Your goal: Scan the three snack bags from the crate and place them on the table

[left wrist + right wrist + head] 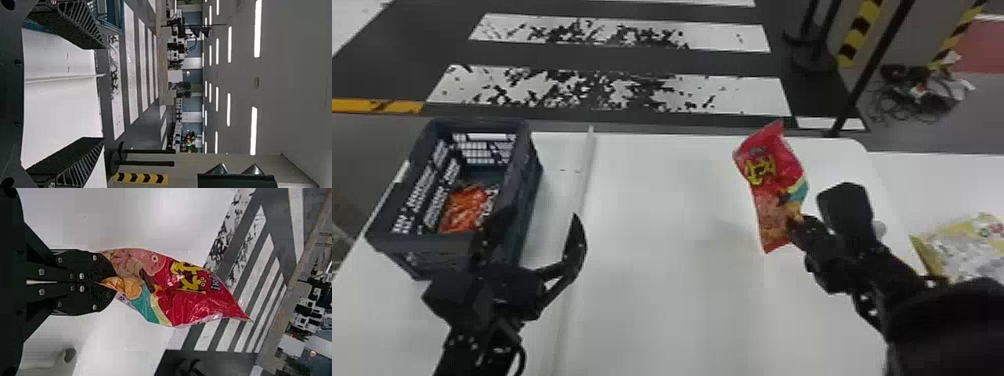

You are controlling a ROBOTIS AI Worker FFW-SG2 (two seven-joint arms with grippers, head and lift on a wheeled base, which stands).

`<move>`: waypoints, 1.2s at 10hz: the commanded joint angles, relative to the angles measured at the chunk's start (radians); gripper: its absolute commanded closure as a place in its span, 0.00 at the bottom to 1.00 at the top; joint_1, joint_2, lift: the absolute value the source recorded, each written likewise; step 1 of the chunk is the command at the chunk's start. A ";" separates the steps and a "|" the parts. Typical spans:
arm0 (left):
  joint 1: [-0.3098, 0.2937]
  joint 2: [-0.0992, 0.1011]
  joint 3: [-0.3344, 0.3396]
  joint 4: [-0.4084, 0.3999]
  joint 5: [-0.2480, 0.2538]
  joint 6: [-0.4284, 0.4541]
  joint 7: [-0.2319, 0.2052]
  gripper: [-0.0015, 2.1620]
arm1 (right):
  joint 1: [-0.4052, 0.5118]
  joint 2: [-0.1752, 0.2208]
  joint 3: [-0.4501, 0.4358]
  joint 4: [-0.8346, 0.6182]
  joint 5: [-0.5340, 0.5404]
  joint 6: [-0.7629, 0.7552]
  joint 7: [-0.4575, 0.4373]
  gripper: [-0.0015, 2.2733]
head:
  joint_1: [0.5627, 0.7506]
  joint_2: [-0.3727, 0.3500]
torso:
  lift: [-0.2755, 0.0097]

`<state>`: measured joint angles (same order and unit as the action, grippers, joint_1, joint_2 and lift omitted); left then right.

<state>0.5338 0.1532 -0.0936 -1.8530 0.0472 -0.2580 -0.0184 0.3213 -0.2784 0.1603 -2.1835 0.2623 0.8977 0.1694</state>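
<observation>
Looks like the scan step to me: right tool [114,283] clamped on the red bag [772,175] over the surface [657,280] at 3 o'clock, left tool [104,93] spread near the crate [422,244] at 9, so next I'd let it down onto the table, then lay it by the yellow bag [964,250] at 4.

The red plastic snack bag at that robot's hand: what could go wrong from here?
The black right gripper pinches the red bag at one end, so it might slip or swing. The fingers may also cover a code to be scanned. Lowering the right arm could bump the yellow-and-white snack bag beside it.
</observation>
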 commanded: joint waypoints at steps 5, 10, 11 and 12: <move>-0.009 0.009 -0.003 0.015 0.011 0.000 0.000 0.02 | -0.113 -0.125 0.611 0.349 0.733 0.234 -0.199 0.96 | 0.70 0.42 | 0.75; -0.012 0.017 -0.008 0.017 0.017 0.000 0.000 0.02 | -0.085 -0.140 0.656 0.165 0.563 0.353 -0.076 0.02 | 0.70 0.48 | 0.75; -0.012 0.017 -0.009 0.015 0.017 0.000 0.001 0.02 | -0.079 -0.142 0.613 0.090 0.463 0.381 -0.034 0.02 | 0.70 0.50 | 0.75; -0.012 0.017 -0.009 0.015 0.017 0.000 0.000 0.02 | -0.071 -0.142 0.548 0.036 0.337 0.378 0.009 0.02 | 0.70 0.52 | 0.75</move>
<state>0.5215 0.1703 -0.1027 -1.8368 0.0644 -0.2584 -0.0178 0.2466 -0.4200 0.7405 -2.1149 0.6648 1.2744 0.1778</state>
